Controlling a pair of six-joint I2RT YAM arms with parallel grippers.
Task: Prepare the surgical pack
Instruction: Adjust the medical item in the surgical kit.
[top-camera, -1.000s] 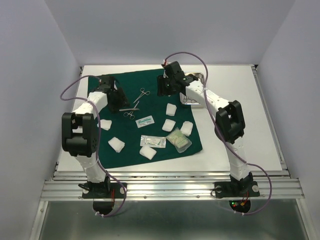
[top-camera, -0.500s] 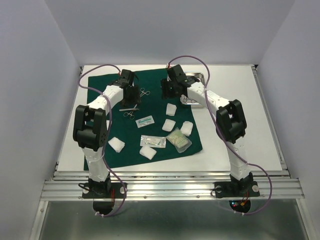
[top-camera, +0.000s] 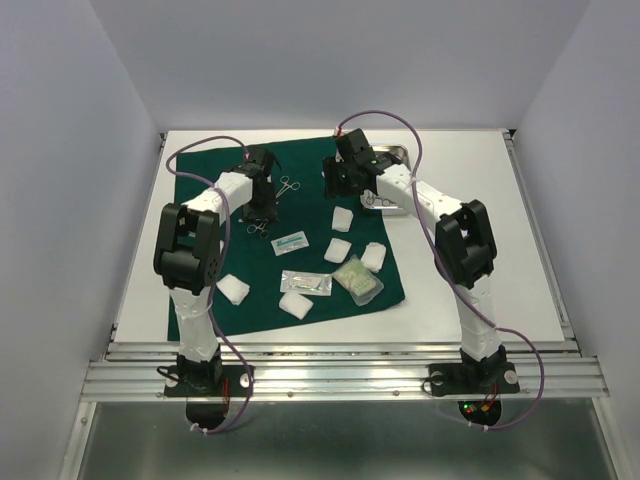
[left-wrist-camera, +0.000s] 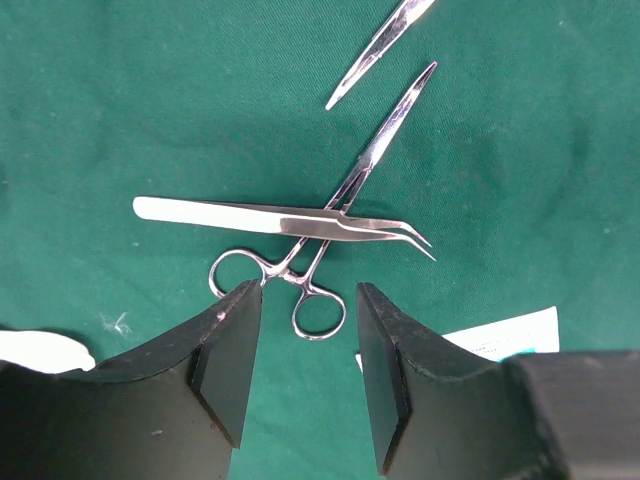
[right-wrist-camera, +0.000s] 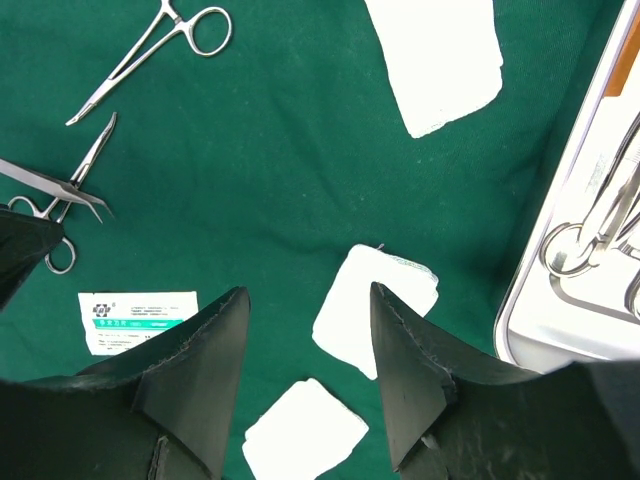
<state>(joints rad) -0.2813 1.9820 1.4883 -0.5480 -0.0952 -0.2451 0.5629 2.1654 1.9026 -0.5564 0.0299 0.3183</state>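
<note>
Early going: some instruments (right-wrist-camera: 590, 230) sit in the far-right tray (right-wrist-camera: 520, 320), but forceps (left-wrist-camera: 340, 195), tweezers (left-wrist-camera: 270, 217), gauze (right-wrist-camera: 375, 310) and packets (top-camera: 305, 283) lie loose on the drape (top-camera: 305, 200), and your left gripper (left-wrist-camera: 303, 340) and right gripper (right-wrist-camera: 308, 330) both gape empty.

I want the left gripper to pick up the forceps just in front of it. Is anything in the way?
Nothing lies between the open left gripper and the ring handles of the forceps. But the tweezers lie across the forceps' shanks just beyond the rings, so a lift may drag them.
</note>
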